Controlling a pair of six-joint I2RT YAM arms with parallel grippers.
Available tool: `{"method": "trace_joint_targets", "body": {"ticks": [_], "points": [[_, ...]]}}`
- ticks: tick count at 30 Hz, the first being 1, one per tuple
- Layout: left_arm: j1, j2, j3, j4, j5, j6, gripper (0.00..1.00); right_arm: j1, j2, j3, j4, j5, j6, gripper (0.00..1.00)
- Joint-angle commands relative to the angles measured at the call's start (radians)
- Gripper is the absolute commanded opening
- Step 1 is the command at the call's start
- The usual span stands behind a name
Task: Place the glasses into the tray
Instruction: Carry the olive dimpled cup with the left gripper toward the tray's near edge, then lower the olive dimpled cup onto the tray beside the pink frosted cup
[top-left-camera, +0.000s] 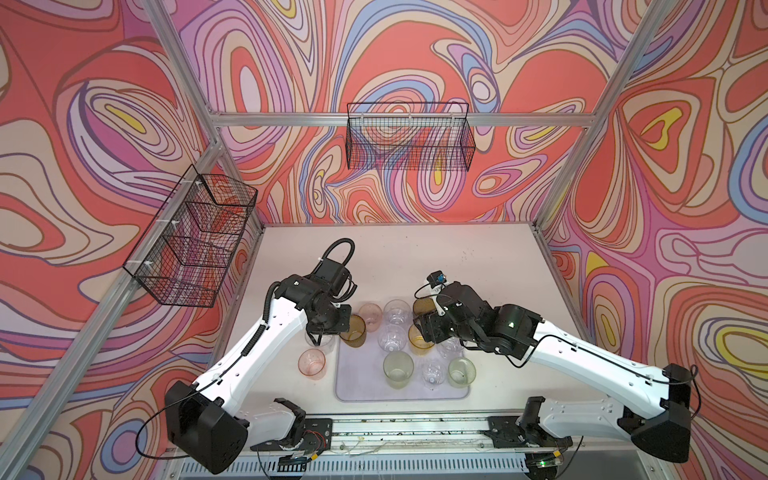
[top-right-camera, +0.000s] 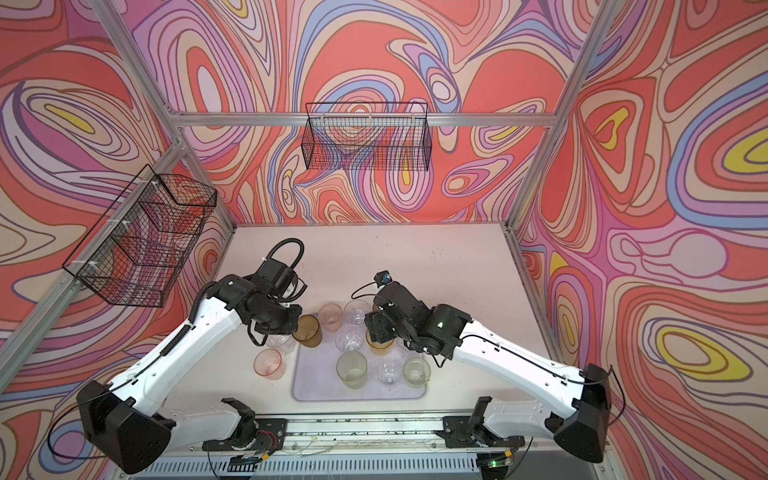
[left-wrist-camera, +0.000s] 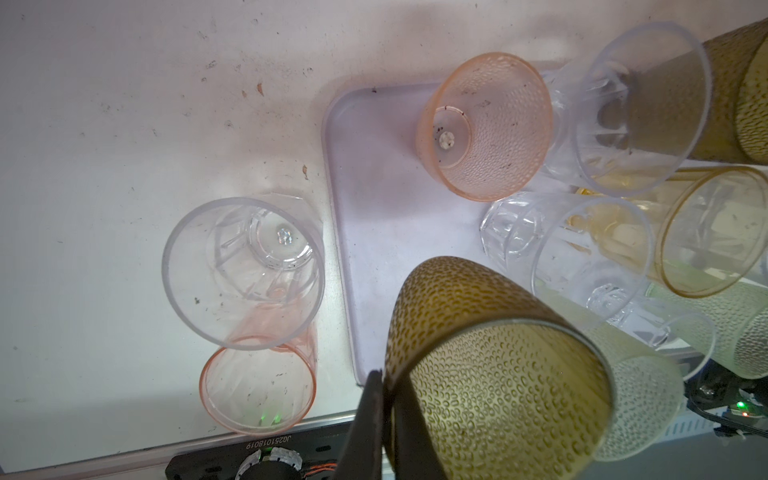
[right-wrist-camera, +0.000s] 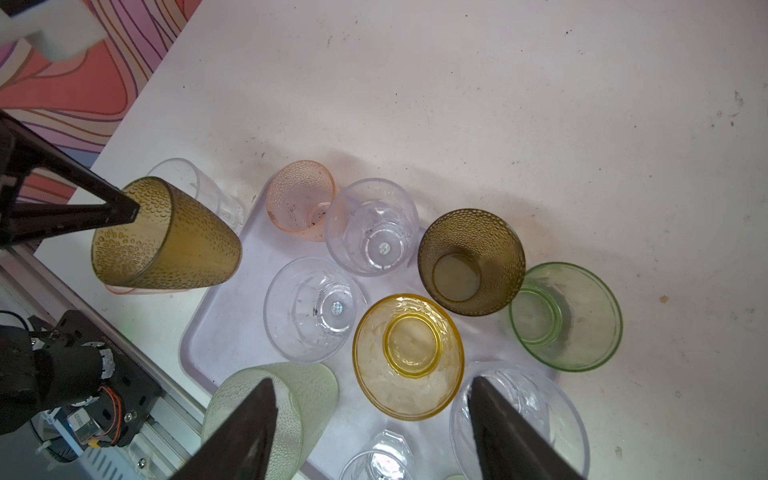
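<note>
1. While the left gripper (left-wrist-camera: 384, 390) is pinching shut on the rim wall of the olive-brown dimpled see-through tumbler (left-wrist-camera: 498, 374), one finger is sitting inside the mouth and the other outside.
2. That tumbler is hanging mouth-up under the fingertips. Its long axis is running down from the jaws, and its base is pointing at a corner of the pale lilac flat rectangular tray (left-wrist-camera: 374, 208).
3. Bare tray floor is lying just below and ahead of the held base, between it and the pink dimpled tumbler (left-wrist-camera: 486, 129). My read is that the release is turning on a straight lowering, with little sideways travel.
4. The right gripper (right-wrist-camera: 372, 382) is hovering over the tray with its jaws spread wide, gripping nothing. The amber-yellow faceted tumbler (right-wrist-camera: 409, 357) is standing on the tray just ahead of the gap.
5. The clear faceted tumbler (left-wrist-camera: 243, 270) and the pink smooth tumbler (left-wrist-camera: 257, 386) are standing on the white table (left-wrist-camera: 124, 166), just beside the left gripper on the side away from the tray. The left arm is nearer to both.
6. Hard to make out:
   - I cannot tell whether the held base is touching the tray or hanging clear of it.
   - I cannot tell whether the pale green tumbler (right-wrist-camera: 565, 316), beyond the right fingertips, is sitting inside the rim.
   - In both top views the arms are covering part of the tray.
</note>
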Motion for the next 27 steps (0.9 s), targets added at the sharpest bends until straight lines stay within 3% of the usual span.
{"method": "trace_joint_targets", "body": {"ticks": [1,27], "points": [[-0.010,-0.010,-0.022,0.025,0.002,-0.022,0.00,-0.005,0.007,0.025,0.001,-0.003,-0.001,0.76],[-0.050,0.021,-0.141,0.147,-0.028,-0.058,0.00,-0.004,0.012,0.024,0.002,-0.008,-0.002,0.76]]}}
